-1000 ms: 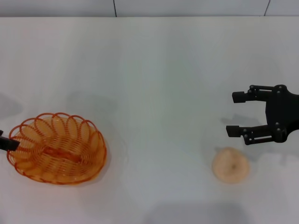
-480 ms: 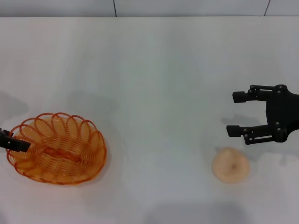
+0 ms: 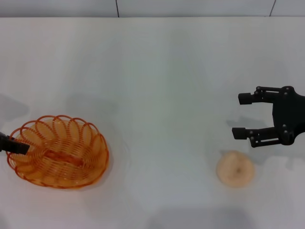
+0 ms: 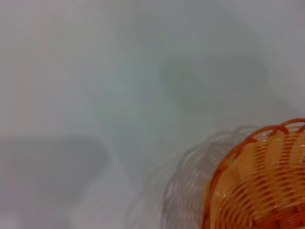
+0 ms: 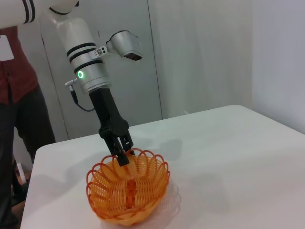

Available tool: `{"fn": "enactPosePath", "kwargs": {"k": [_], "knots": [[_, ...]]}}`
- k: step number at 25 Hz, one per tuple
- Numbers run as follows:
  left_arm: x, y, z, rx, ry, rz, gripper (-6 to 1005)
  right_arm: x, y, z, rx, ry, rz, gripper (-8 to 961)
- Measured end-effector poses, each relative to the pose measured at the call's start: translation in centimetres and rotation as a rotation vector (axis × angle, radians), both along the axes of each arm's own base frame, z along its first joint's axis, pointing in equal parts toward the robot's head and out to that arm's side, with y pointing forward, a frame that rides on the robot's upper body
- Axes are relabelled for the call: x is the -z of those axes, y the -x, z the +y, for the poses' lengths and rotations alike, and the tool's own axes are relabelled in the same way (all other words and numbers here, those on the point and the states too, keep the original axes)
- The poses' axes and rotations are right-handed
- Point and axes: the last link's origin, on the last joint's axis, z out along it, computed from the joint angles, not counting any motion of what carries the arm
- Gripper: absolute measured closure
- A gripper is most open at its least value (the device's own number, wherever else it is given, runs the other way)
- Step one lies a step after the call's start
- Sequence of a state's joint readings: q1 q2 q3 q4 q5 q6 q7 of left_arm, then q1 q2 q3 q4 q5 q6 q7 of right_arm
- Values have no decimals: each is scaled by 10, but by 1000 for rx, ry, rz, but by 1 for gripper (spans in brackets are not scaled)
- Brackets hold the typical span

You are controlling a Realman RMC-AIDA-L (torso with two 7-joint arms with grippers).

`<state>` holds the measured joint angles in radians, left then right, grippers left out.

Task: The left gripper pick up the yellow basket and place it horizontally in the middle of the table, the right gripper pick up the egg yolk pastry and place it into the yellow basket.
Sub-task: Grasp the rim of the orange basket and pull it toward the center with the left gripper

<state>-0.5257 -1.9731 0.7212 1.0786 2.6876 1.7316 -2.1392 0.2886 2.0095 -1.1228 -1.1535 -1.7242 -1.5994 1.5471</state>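
The yellow basket [image 3: 58, 151] sits upright on the white table [image 3: 157, 95] at the left front. My left gripper [image 3: 21, 148] reaches in from the left edge, its tip over the basket's left rim. In the right wrist view the left gripper [image 5: 123, 157] points down at the rim of the basket [image 5: 128, 188]. The left wrist view shows part of the basket [image 4: 257, 186]. The egg yolk pastry [image 3: 235, 168] lies at the right front. My right gripper [image 3: 238, 116] is open and empty, just behind the pastry.
The table's far edge [image 3: 152, 17] meets a wall. In the right wrist view a person in a red top [image 5: 14, 119] stands beside the table, behind the left arm.
My left gripper's tip has moved a little to the right, further over the basket's left rim. The basket, the pastry and the right gripper have stayed put.
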Motion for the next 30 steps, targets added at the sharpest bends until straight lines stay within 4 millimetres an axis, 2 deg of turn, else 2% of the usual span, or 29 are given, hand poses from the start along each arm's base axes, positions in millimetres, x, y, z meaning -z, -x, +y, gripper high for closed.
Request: {"fn": "enactPosePath", "kwargs": {"k": [6, 16, 27, 30], "knots": [[0, -3, 4, -19, -1, 11, 552, 0, 2, 1, -3, 1, 1, 95], [9, -5, 8, -38, 29, 38, 558, -1, 2, 2, 0, 2, -5, 95], [9, -3, 10, -48, 18, 54, 578, -1, 2, 3, 2, -1, -5, 95], [9, -3, 10, -56, 19, 54, 658, -1, 2, 3, 1, -2, -6, 95]]}}
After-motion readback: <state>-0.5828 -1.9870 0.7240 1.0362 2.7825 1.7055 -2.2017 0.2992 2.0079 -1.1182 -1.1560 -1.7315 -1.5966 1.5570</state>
